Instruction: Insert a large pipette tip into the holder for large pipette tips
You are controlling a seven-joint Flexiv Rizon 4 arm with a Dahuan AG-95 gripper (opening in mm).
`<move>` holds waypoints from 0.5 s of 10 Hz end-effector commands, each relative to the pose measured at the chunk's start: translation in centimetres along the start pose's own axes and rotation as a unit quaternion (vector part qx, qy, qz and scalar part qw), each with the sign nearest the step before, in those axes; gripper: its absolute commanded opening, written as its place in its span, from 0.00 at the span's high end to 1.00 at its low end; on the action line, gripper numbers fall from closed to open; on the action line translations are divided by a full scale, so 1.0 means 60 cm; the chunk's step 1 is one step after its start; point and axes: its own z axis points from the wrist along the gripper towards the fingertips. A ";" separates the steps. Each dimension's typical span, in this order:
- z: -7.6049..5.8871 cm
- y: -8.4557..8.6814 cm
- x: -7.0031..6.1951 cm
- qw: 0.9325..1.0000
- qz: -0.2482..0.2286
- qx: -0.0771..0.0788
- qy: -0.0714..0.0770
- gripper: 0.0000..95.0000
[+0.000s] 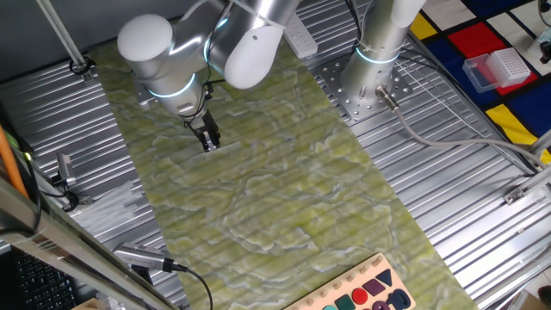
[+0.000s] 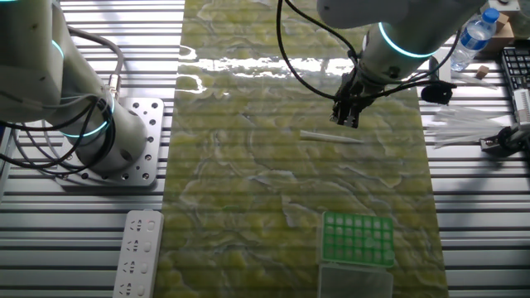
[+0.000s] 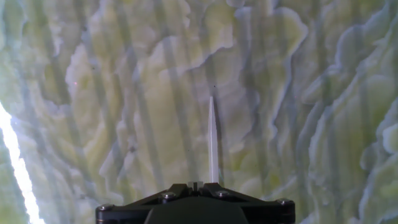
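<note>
The large pipette tip [image 2: 331, 136] lies flat on the green marbled mat, a thin pale sliver. In the hand view the tip [image 3: 212, 143] runs from just past my jaws towards the middle of the picture, narrow end away from me. My gripper [image 2: 346, 121] hangs just above and slightly to the right of it, apart from it. The jaws stand close together with nothing between them, as the hand view of the gripper [image 3: 194, 185] and the fixed view [image 1: 209, 143] also show. The holder for large pipette tips [image 2: 358, 238], with its green gridded top, stands on the mat well nearer the camera.
A clear box with a white gridded top [image 1: 499, 67] sits far right. A wooden board with coloured shapes [image 1: 362, 294] lies at the mat's front end. A second arm's base [image 2: 124, 153], a white power strip [image 2: 139, 252], a water bottle [image 2: 478, 35] and loose clear plastic pieces [image 2: 464, 128] flank the mat.
</note>
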 end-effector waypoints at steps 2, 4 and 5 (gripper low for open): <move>-0.001 0.000 0.000 1.000 -0.005 0.000 0.005 1.00; -0.001 0.000 0.000 1.000 -0.005 0.000 0.007 1.00; -0.001 0.000 0.000 1.000 -0.009 0.001 0.008 1.00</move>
